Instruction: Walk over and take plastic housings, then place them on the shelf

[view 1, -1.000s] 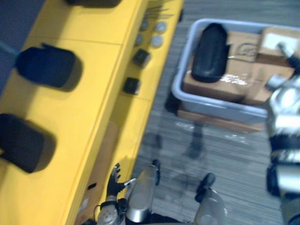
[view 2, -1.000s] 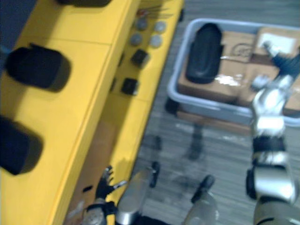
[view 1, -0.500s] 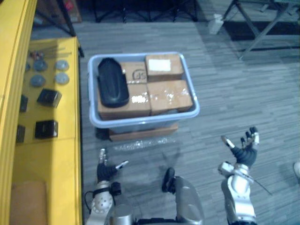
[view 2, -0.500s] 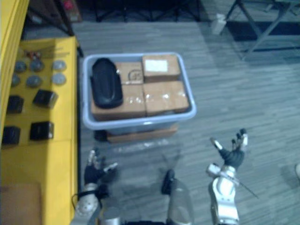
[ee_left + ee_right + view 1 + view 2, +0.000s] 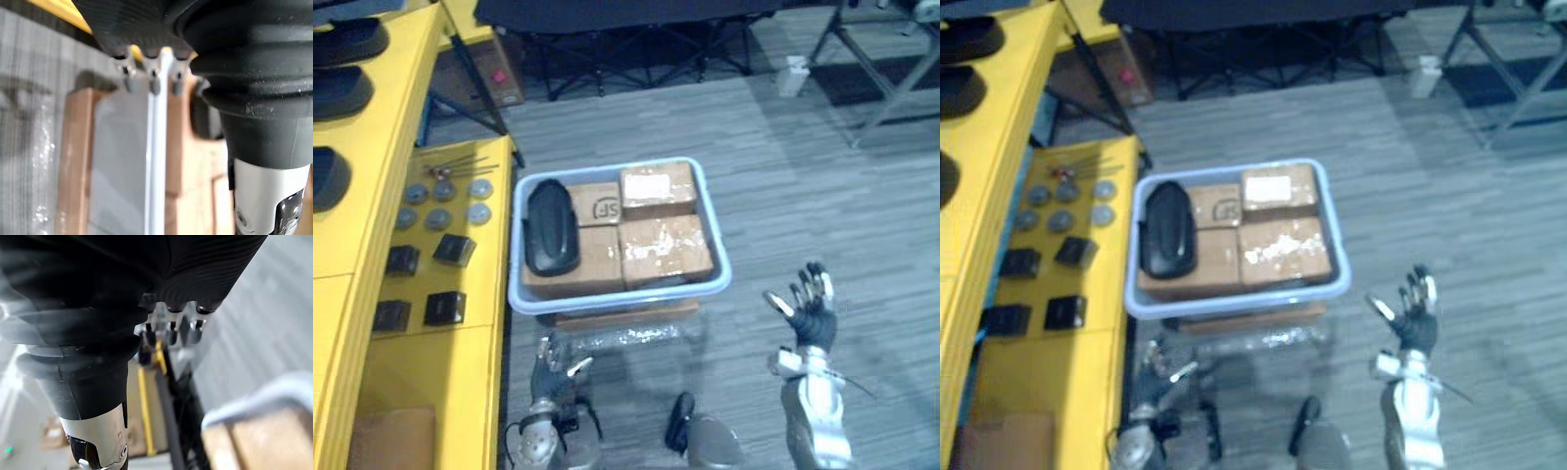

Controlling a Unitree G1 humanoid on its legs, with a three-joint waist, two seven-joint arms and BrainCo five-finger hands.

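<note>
The long yellow shelf (image 5: 372,245) runs along my left, with dark plastic housings (image 5: 340,91) already lying on its top level. Ahead of me on the floor sits a grey-blue plastic tub (image 5: 607,300) packed with brown cardboard boxes (image 5: 666,250). One black oval plastic housing (image 5: 552,227) rests on the boxes in the tub's left part, its long axis pointing away from me. My right hand (image 5: 808,311) is raised off to the tub's right, fingers spread wide, holding nothing. My left hand (image 5: 551,367) hangs low, just short of the tub's near wall, fingers loose and empty. The housing lies almost straight ahead of it, so I judge the left hand nearer for the pick.
</note>
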